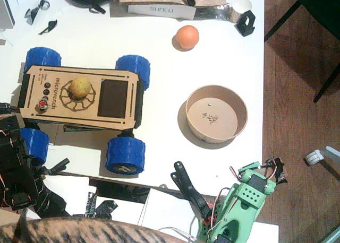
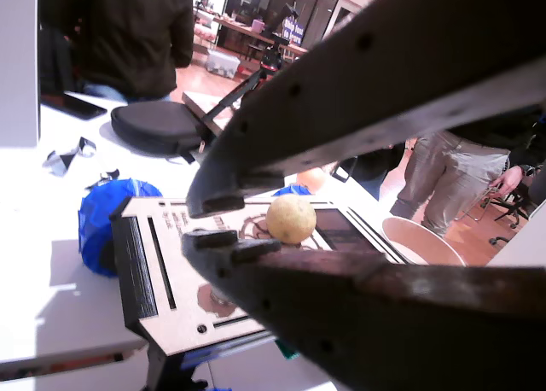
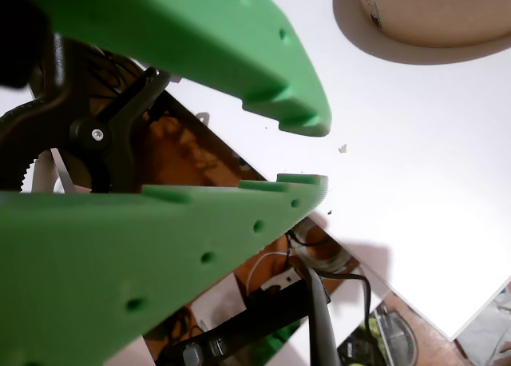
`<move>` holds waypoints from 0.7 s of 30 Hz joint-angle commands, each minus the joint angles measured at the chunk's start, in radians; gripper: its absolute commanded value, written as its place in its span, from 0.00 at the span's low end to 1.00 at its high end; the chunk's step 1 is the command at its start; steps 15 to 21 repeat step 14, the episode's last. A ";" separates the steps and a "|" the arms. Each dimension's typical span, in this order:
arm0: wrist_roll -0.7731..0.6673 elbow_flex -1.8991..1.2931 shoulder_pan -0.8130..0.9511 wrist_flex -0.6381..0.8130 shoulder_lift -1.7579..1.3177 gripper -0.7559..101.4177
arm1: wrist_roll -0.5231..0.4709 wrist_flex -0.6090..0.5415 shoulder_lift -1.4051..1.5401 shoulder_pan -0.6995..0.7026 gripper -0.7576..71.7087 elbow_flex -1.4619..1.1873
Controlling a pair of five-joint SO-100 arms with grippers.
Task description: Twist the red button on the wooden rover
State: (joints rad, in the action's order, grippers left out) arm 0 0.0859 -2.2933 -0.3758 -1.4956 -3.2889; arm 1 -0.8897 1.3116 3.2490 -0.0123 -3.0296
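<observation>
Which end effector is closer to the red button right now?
Left. The left end effector hangs just off the rover's button end; the right end effector is far off, at the table's front right.

The wooden rover (image 1: 79, 97) stands on its four blue wheels at the table's left side: a flat plywood deck with a black square panel, "microvech" lettering and a spoked round cutout. The red button (image 1: 42, 105), collared in silver-grey, sits near the deck's left end.

An orange (image 1: 187, 36) and a paper bowl (image 1: 217, 114) rest on the white table (image 1: 159, 68).
</observation>
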 commanded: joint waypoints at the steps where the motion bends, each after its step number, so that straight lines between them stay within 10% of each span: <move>1: -0.003 0.017 -0.014 -0.005 -0.094 0.01 | -0.011 0.003 0.002 -0.006 0.04 0.005; 21: -0.003 0.005 -0.014 0.006 -0.094 0.01 | -0.011 0.003 0.002 -0.006 0.04 0.005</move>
